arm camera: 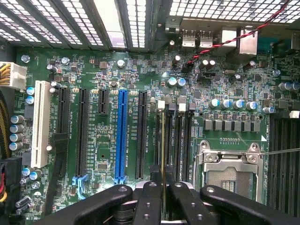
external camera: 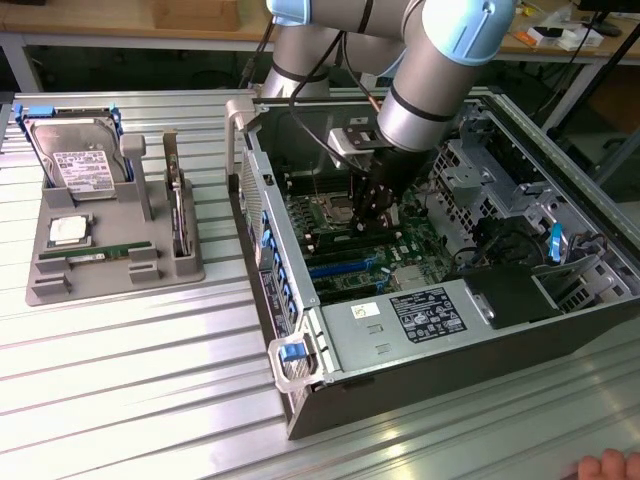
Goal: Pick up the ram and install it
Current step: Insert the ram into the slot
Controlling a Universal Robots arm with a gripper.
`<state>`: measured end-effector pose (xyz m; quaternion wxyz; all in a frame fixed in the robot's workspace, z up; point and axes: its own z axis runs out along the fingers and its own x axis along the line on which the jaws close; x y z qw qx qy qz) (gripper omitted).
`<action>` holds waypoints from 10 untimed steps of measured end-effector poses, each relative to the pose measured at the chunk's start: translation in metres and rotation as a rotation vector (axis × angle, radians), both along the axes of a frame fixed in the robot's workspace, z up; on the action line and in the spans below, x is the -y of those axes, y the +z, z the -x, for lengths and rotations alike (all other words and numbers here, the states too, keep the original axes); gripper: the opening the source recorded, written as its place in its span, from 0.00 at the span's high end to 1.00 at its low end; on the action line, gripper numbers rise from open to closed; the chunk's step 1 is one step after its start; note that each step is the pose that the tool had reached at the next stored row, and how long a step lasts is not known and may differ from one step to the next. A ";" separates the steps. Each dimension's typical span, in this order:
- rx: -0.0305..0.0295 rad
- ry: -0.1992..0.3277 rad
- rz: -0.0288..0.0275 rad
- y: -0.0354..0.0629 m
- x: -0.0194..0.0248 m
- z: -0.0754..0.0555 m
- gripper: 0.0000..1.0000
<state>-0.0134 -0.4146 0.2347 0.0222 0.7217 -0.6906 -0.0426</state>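
Gleaming ribbed table under open case, ram in claw

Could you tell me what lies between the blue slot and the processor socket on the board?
In the wrist view: a black slot and the memory slots, with the ram held edge-on by the gripper over them.

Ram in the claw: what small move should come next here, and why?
Probably a slow, straight push toward the motherboard. The claw is shut on the ram, seen edge-on, and that edge seems lined up with the outermost of the memory slots beside the processor socket. Whether it is already seated, I cannot tell.
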 end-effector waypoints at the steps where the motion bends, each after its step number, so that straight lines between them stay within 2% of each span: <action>1: 0.0000 0.000 0.0001 0.0000 0.0000 0.000 0.87; 4: 0.0000 0.000 0.0000 0.0000 0.0017 0.000 0.87; 10: 0.0000 0.000 0.0000 0.0000 0.0017 0.000 0.87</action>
